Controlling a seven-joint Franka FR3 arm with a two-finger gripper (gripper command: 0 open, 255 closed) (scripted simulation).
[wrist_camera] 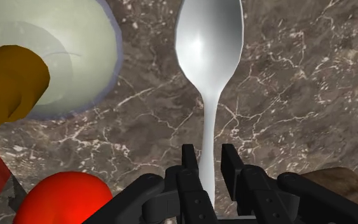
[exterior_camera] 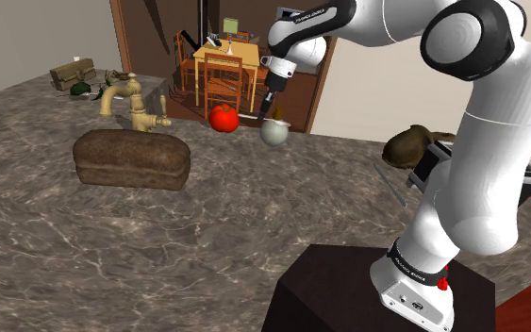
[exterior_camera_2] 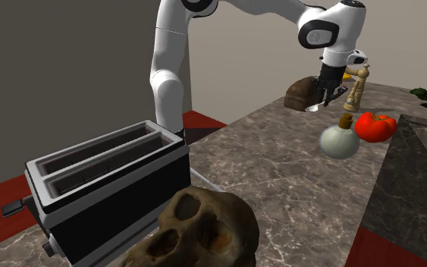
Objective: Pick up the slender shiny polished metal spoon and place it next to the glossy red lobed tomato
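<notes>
Black and two-fingered, the tool [wrist_camera: 207, 159] is clamped on the thin handle of the shiny metal spoon [wrist_camera: 209, 44]. In the wrist view the handle runs up between the two fingers, and the spoon's oval bowl points away from the tool, toward the desk below.

In the shoulder view the tool [exterior_camera: 269, 102] hangs above the far part of the desk [exterior_camera: 112, 245], just over a round pale flask [exterior_camera: 273, 132]. The wrist view shows this flask [wrist_camera: 63, 57] close beside the spoon's bowl, with its brown cork [wrist_camera: 6, 83] at one side.

The glossy red tomato [exterior_camera: 223, 117] sits on the desk just to the shoulder view's left of the flask. In the second exterior view the tomato [exterior_camera_2: 375, 126] lies just to the right of the flask [exterior_camera_2: 339, 140], with the tool [exterior_camera_2: 328, 89] above and behind them.

Farther to the shoulder view's left, a brown bread loaf [exterior_camera: 131, 158] lies on the desk, with a brass faucet [exterior_camera: 131, 102] beyond it.

At the near end in the second exterior view stand a dark toaster [exterior_camera_2: 105, 182] with two slots and a brown skull [exterior_camera_2: 196, 231]. The white arm [exterior_camera: 480, 141] rises from its dark stand [exterior_camera: 348, 292] at the shoulder view's lower right.
</notes>
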